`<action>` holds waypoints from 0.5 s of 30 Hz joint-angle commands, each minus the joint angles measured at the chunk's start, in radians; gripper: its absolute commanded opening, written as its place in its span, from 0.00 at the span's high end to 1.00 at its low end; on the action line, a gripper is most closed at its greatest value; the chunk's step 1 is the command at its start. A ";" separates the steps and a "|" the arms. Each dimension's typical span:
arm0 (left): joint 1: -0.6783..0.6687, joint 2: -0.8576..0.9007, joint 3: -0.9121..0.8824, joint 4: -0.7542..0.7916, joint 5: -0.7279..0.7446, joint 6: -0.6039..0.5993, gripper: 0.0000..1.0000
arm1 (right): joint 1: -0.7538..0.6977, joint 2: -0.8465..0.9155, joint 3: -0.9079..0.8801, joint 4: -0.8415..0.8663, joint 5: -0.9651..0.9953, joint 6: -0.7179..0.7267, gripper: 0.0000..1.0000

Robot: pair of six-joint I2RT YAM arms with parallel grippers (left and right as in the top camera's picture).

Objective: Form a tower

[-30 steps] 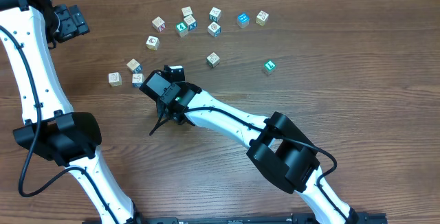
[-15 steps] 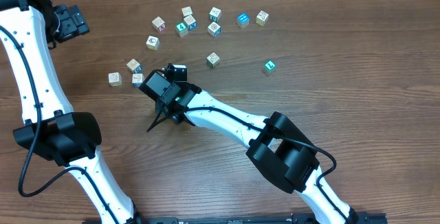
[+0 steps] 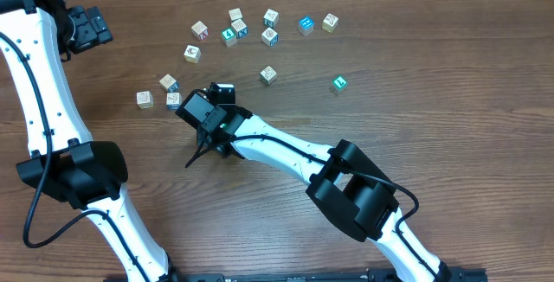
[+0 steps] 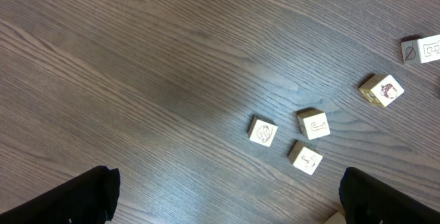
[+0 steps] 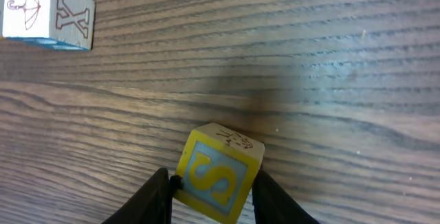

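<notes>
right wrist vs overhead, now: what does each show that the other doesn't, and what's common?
Right wrist only: printed faces up close. A yellow S on the S cube, tilted between the fingers of the right gripper, and an umbrella and an X on the umbrella cube beyond it.
Overhead only: the whole layout, with loose cubes scattered along the far side, a green cube off alone, and the left arm.
Both: the wooden table and the right gripper at the small cluster of cubes; overhead hides its fingertips.
</notes>
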State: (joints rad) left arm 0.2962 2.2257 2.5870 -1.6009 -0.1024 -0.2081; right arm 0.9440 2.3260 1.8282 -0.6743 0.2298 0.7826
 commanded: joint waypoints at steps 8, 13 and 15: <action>-0.002 -0.006 0.013 0.002 -0.009 -0.010 0.01 | -0.004 0.021 -0.006 -0.004 0.016 -0.137 0.69; -0.002 -0.006 0.013 0.002 -0.009 -0.009 0.01 | -0.004 0.019 0.012 -0.023 0.016 -0.157 0.69; -0.002 -0.006 0.013 0.002 -0.009 -0.010 0.00 | -0.004 0.019 0.014 -0.031 0.015 -0.156 0.68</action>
State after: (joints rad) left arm 0.2962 2.2257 2.5870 -1.6012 -0.1024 -0.2081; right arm 0.9440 2.3299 1.8305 -0.6849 0.2375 0.6529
